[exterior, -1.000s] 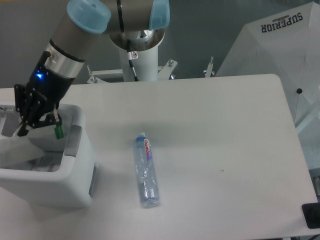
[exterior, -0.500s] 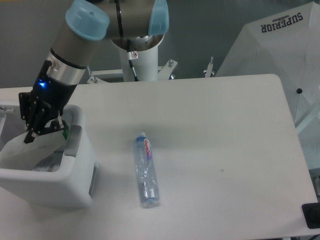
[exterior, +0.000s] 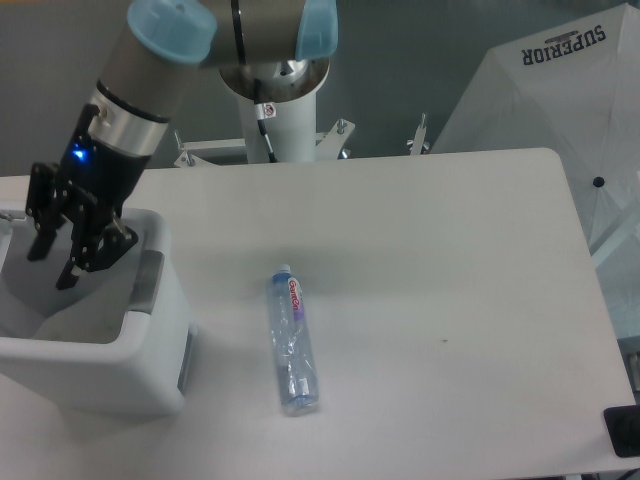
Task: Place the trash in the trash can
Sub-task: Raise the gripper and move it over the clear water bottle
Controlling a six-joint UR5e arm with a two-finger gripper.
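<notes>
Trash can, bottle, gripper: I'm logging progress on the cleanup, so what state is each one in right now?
Trash can: upright, top open; its contents cannot be made out.
Bottle: lying on its side on the table, capped, clear of the can.
Gripper: open, holding nothing, above the can's opening.

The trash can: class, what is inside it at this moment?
What is inside the trash can cannot be made out; its front wall hides the bottom. The open gripper hangs above the opening. The bottle lies outside.
</notes>
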